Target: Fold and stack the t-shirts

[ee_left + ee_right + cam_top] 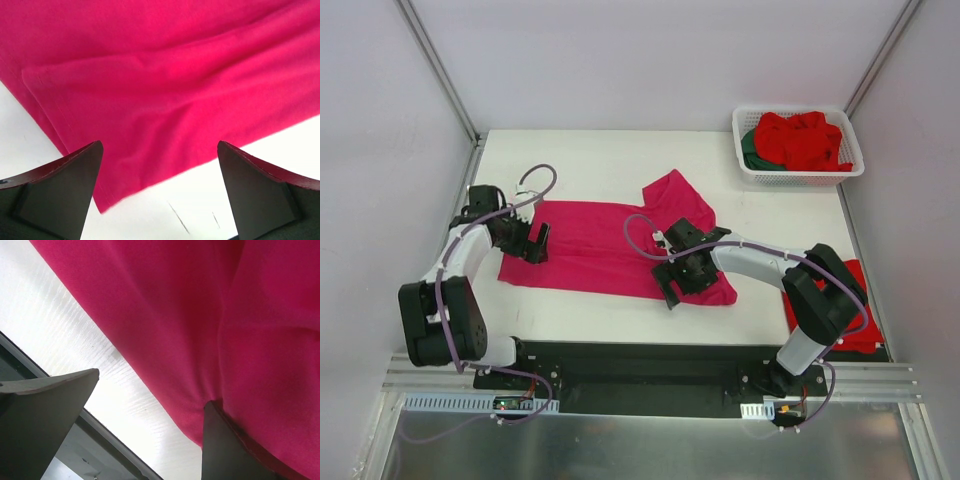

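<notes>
Magenta t-shirt (pixel 590 250) spread out, white table (pixel 590 160) showing around it

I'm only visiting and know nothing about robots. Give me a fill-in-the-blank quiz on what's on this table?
The shirt spread on the table is ____.
The basket sits at the table's far ____ corner.
Besides red shirts, it holds a darker shirt coloured ____.
The left gripper and right gripper are both ____, not shut.
Missing words: pink; right; green; open.

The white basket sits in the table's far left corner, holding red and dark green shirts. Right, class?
No: the top external view shows the white basket in the far right corner, holding red shirts and a dark green shirt.
</notes>
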Robot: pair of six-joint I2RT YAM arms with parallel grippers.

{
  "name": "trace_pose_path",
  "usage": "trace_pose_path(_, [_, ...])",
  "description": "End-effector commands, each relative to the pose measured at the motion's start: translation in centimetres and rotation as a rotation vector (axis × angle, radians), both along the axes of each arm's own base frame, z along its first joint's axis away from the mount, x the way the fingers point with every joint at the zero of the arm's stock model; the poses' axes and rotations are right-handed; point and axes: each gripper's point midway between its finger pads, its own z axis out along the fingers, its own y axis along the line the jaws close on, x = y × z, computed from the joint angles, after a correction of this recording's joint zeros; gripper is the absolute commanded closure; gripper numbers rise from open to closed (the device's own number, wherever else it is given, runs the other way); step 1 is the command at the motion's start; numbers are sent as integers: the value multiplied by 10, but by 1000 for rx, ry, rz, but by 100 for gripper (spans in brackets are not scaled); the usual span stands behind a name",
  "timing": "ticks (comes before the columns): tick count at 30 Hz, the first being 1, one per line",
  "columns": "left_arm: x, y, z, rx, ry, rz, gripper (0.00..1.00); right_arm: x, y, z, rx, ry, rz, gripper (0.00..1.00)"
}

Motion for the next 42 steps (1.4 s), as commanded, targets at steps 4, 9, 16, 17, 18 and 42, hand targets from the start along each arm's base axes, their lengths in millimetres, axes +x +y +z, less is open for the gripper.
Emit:
trace_pose_path(4, [-4,19,-44,56,232,36,1,-13,-12,2,-50,48,-18,4])
trace_pose_path(9, [-15,28,-55,106,295,31,1,-12,-11,2,-52,48,-18,4])
trace_pose_path(16, [-46,30,-64,146,358,10,1,-14,-15,2,-70,55,-10,4])
trace_pose_path(17, [-50,31,-62,151,357,8,1,-15,-16,2,-74,59,-12,4])
trace_pose_path(18, [-56,31,-63,154,364,7,1,-17,-17,3,-75,61,-10,4])
trace_pose_path(42, [-50,26,13,150,187,37,1,-12,12,65,-6,-108,3,4])
